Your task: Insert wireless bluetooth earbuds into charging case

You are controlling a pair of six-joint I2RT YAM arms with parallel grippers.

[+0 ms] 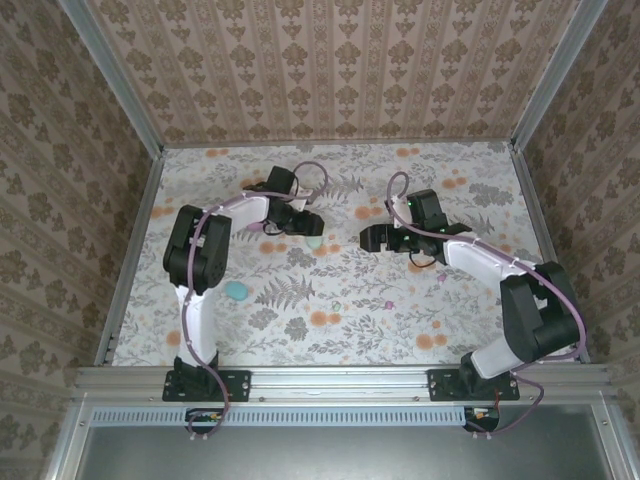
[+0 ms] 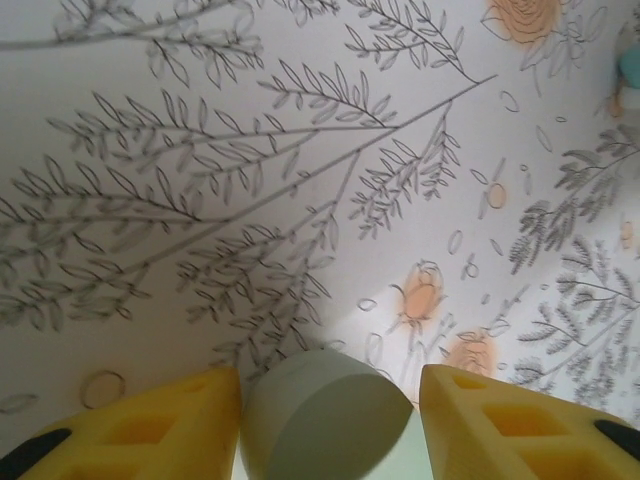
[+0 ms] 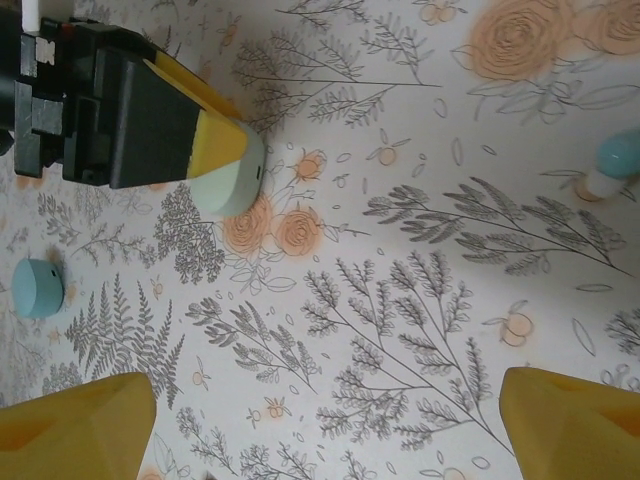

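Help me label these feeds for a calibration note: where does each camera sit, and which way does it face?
Top external: fixed above and behind the arm bases, looking down on the floral table; both arms show whole, left gripper and right gripper out over it.
Left wrist: on the left wrist, facing the table along its yellow fingers, which flank the pale case.
Right wrist: on the right wrist, facing the table; its fingers sit at the bottom corners, wide apart.
Shared: both wrist views show the case.
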